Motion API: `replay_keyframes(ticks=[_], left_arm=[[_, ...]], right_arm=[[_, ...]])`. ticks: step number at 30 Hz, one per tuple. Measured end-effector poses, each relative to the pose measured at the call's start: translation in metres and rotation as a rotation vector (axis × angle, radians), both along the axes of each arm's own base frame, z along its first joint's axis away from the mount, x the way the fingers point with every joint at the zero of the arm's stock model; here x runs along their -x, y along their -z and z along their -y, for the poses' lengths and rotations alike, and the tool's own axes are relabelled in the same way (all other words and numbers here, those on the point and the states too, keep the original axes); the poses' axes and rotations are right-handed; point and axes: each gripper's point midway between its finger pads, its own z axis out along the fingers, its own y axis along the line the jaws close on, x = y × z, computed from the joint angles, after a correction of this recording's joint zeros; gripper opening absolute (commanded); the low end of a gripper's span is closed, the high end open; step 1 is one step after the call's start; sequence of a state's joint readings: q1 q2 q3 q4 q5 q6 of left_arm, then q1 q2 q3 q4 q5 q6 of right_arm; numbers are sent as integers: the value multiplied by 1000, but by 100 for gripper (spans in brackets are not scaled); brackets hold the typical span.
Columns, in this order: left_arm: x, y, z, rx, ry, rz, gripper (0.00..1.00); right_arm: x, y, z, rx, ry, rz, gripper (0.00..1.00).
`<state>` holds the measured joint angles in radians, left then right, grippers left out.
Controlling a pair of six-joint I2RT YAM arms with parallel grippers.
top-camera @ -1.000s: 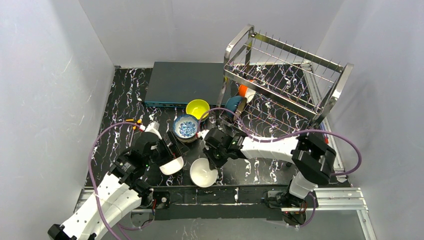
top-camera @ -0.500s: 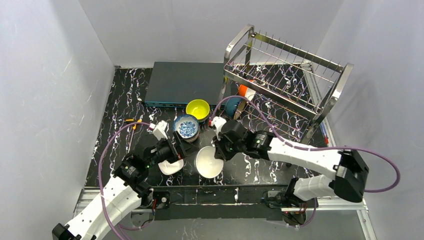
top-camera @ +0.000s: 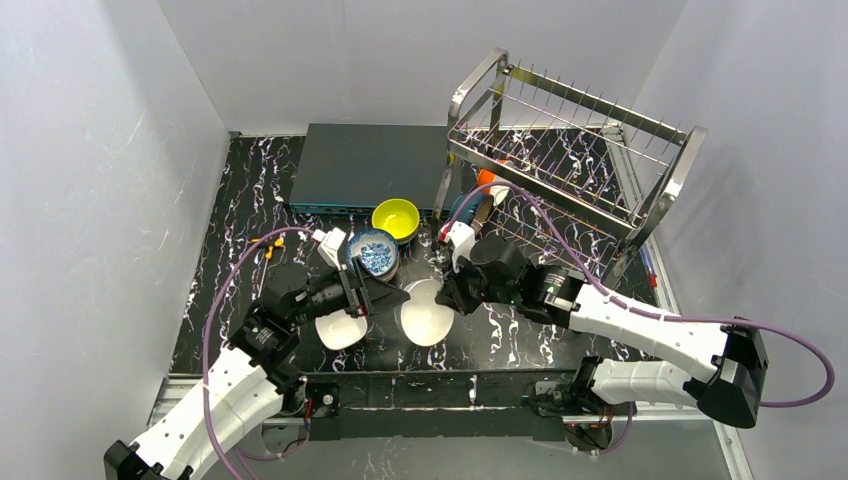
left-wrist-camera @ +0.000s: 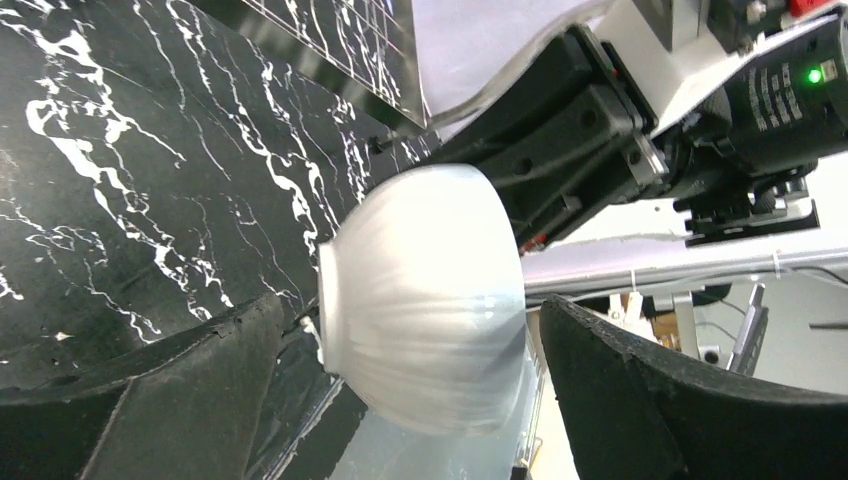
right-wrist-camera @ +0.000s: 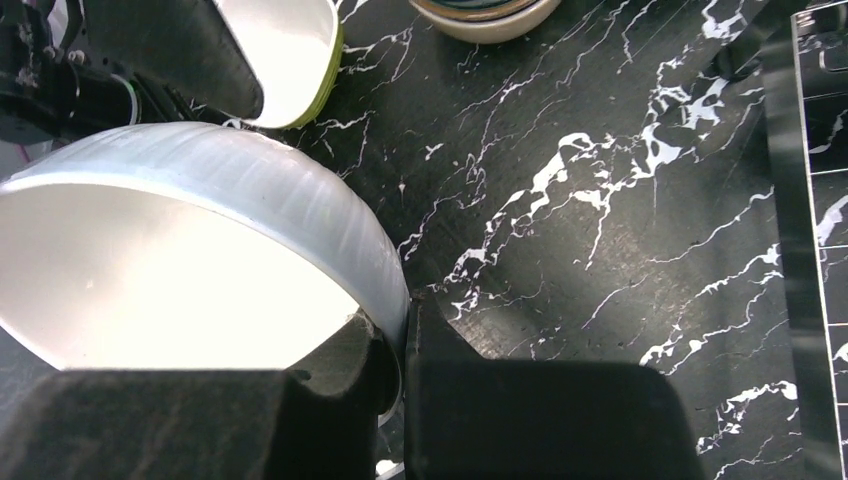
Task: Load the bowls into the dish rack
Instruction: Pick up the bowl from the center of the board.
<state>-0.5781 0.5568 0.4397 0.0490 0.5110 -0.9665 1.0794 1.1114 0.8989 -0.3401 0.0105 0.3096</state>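
The right fingers point(right-wrist-camera: 540, 420) are clamped on the rim of a white bowl point(top-camera: 425, 312), one inside and one outside. They hold it tipped on edge, seemingly clear of the counter point(top-camera: 230, 220), near the middle. The left fingers point(left-wrist-camera: 680, 400) stand wide apart on either side of that bowl and grip nothing; I cannot tell whether they touch it. Just left lies a green-rimmed bowl point(top-camera: 340, 330), with a patterned bowl point(top-camera: 373, 253) and a yellow bowl point(top-camera: 396, 216) beyond.

This looks like a handover from the right gripper to the left. The next move calls for bringing the left fingers further over the white bowl and closing them on it before the right ones let go. On the rack's lower tier, an orange bowl point(top-camera: 487, 178) sits. Room is tight beside the left fingers and at the rack's left end frame. The lower tier's right half looks open.
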Motion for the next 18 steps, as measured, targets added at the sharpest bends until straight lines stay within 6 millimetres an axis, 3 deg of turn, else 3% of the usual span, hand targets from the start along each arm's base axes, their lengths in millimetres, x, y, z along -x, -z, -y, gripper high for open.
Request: replay_keyframes(ticks=[18], left_arm=[[25,12,21,-39,176,-39,93]], right_arm=[[-17,-16,5,-34,86,64,1]])
